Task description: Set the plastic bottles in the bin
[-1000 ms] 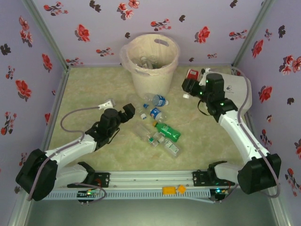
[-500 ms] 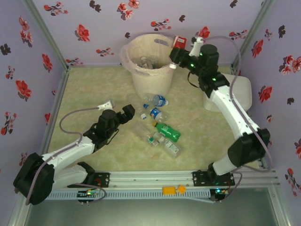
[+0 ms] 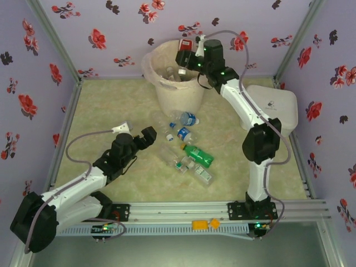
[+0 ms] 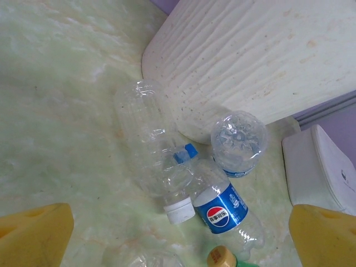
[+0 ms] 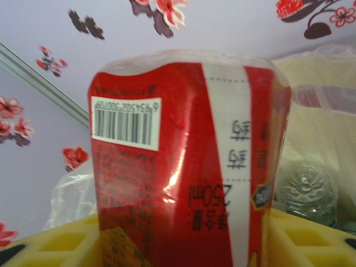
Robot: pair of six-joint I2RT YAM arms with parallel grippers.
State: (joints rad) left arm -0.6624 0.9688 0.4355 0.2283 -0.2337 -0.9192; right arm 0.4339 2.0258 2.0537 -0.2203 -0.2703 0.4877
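Right gripper (image 3: pixel 188 55) is clasping the red drink carton (image 5: pixel 183 167) above the far bin (image 3: pixel 167 97), where a few bottles (image 3: pixel 173 72) seem to be lying inside; left gripper (image 3: pixel 149 134) is hovering spread and empty beside the loose bottles (image 3: pixel 192 153) lying mid-table.

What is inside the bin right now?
A few clear bottles lie in the lined bin. The right gripper, holding a red drink carton over the rim, covers part of the opening, and the bottom is hidden.
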